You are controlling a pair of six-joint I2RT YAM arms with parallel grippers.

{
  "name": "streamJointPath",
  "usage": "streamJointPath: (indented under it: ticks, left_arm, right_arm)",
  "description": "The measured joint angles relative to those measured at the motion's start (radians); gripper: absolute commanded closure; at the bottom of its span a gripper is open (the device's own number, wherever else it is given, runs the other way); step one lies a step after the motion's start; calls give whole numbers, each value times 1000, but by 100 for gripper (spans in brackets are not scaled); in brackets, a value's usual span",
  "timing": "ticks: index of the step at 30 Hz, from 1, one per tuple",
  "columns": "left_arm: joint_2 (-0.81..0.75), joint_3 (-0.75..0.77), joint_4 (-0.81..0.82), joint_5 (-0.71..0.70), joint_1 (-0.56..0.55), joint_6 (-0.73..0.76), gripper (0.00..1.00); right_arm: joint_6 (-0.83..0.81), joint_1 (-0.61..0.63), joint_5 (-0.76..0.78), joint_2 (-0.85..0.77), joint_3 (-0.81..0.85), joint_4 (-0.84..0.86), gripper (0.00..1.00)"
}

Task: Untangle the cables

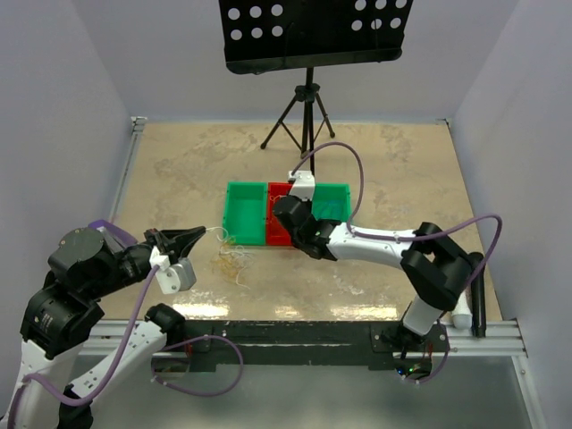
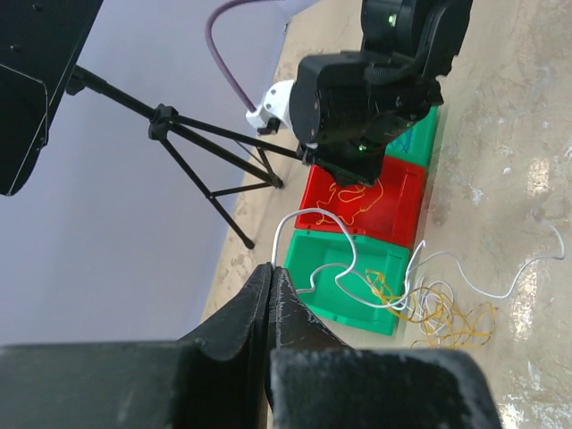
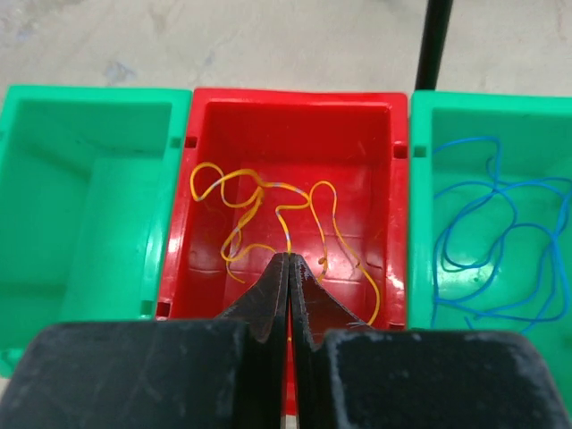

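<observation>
My left gripper (image 1: 211, 234) (image 2: 271, 266) is shut on the end of a whitish cable (image 2: 344, 239), held above the table. That cable trails down to a loose tangle of whitish and yellow-orange cables (image 1: 234, 259) (image 2: 440, 313) lying in front of the bins. My right gripper (image 1: 286, 222) (image 3: 288, 257) hangs over the red bin (image 1: 279, 234) (image 3: 290, 112) and is shut on nothing, above a yellow cable (image 3: 239, 202) (image 2: 359, 198) that lies looped inside it. A blue cable (image 3: 483, 241) lies in the right green bin (image 3: 492, 107).
The left green bin (image 1: 246, 213) (image 3: 80, 197) (image 2: 350, 273) holds nothing. A black music stand on a tripod (image 1: 304, 107) (image 2: 206, 152) stands at the back of the table. White walls close the sides, and a metal rail (image 1: 295, 332) runs along the near edge.
</observation>
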Motion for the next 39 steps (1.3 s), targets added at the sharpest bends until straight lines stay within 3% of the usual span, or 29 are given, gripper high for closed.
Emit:
streamJointPath:
  ticks: [6, 13, 18, 25, 34, 39]
  left_arm:
    - [0, 0, 1, 4, 0, 0, 100]
    - [0, 0, 0, 12, 0, 0, 100]
    - [0, 0, 0, 19, 0, 0, 100]
    - [0, 0, 5, 24, 0, 0, 100]
    - [1, 0, 5, 33, 0, 1, 100]
    - [2, 0, 4, 33, 0, 2, 100]
  right_arm:
    - [29, -4, -7, 139, 86, -54, 100]
    - [52, -13, -42, 186, 147, -98, 58]
    - [23, -10, -100, 14, 84, -61, 47]
    - [-46, 51, -205, -263, -79, 98, 44]
    - [-50, 159, -408, -117, -243, 173, 43]
    - [-57, 212, -481, -43, -249, 234, 39]
